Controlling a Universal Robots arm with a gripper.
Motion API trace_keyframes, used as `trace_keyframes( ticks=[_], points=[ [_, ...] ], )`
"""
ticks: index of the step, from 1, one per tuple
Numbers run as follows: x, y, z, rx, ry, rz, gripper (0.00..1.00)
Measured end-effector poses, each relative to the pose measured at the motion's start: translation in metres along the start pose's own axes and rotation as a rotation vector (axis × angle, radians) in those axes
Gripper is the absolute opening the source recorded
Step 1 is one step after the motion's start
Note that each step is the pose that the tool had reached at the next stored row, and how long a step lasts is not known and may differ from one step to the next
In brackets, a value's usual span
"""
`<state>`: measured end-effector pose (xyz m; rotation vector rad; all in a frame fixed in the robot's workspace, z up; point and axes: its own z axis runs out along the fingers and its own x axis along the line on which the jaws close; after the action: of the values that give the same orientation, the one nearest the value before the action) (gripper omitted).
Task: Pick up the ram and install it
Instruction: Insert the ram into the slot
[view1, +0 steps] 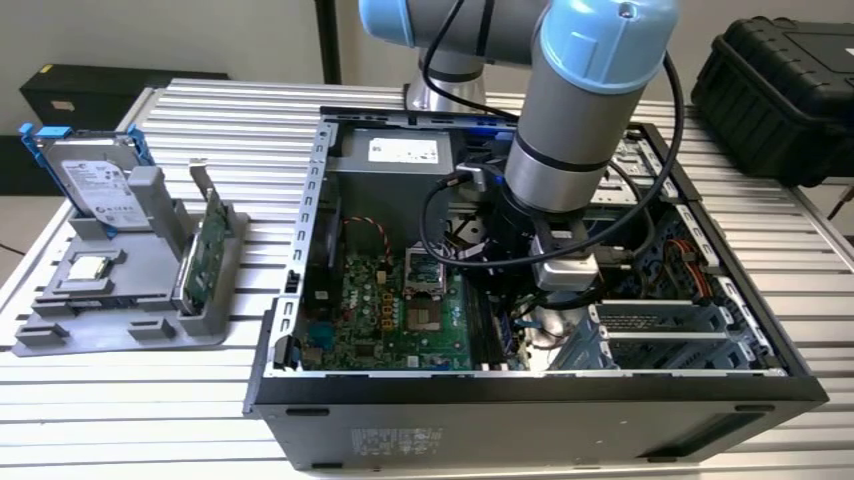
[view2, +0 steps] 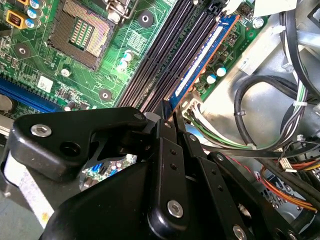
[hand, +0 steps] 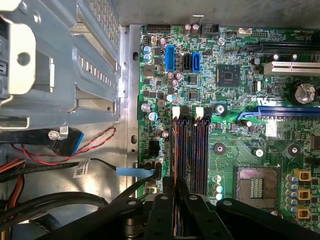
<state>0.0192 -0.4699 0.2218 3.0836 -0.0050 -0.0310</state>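
— Gripper (hand: 175, 192)?
— Narrow. Fingers (hand: 164, 202) drawn close, clamped on the middle of the ram (hand: 175, 150), one finger on each flat face. Same in the second wrist view: gripper (view2: 165, 111) pinching the middle of the blue ram (view2: 202, 57).

— And the ram, where?
— Inside the case (view1: 534, 400), on the board (hand: 240, 100), in the outermost of the slots (hand: 197, 150), the one nearest the board's edge and the cables (view2: 250, 100). Other slots (view2: 165, 55) bare, lying between ram and socket (view2: 82, 32).

— Lying flat?
— No, standing on its long edge, top edge up toward the gripper.

— Long axis?
— Straight along the slot, parallel to the neighbouring slots. The middle between the fingers, an end reaching away on each side toward its latch (view2: 227, 6). Seen edge-on in the first wrist view, hence just a thin line.

— Fully seated?
— Cannot tell; depth in the slot hidden behind the fingers.

— Anything from the exterior view?
— Arm (view1: 587, 120) reaching down into the open case, wrist low over the board (view1: 380, 310), toward the exterior view's right of the green area.

— Outside the case?
— Grey stand (view1: 120, 325) on the exterior view's left, well apart from the case, with a drive (view1: 100, 180) and a green card (view1: 200, 260) propped upright in it.
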Motion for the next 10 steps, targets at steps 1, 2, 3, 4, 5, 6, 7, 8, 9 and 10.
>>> trace_keyframes(
  ticks=[1, 2, 3, 4, 5, 6, 7, 8, 9, 10],
  points=[
    [-0.0001, 0.0, 0.0, 0.0, 0.0, 0.0, 0.0],
    [-0.0002, 0.0, 0.0, 0.0, 0.0, 0.0, 0.0],
    [-0.0002, 0.0, 0.0, 0.0, 0.0, 0.0, 0.0],
    [-0.0002, 0.0, 0.0001, 0.0, 0.0, 0.0, 0.0],
    [-0.0002, 0.0001, 0.0001, 0.0001, 0.0001, 0.0, 0.0],
    [-0.0003, 0.0001, 0.0003, 0.0003, 0.0001, 0.0, 0.0],
    [-0.0003, 0.0001, 0.0003, 0.0003, 0.0001, 0.0, 0.0],
    [-0.0004, 0.0001, 0.0003, 0.0001, 0.0, 0.0, 0.0],
    [-0.0006, 0.0002, 0.0004, 0.0, 0.0, 0.0, 0.0],
    [-0.0007, 0.0001, 0.001, 0.0001, 0.0001, 0.0, 0.0]
  ],
)
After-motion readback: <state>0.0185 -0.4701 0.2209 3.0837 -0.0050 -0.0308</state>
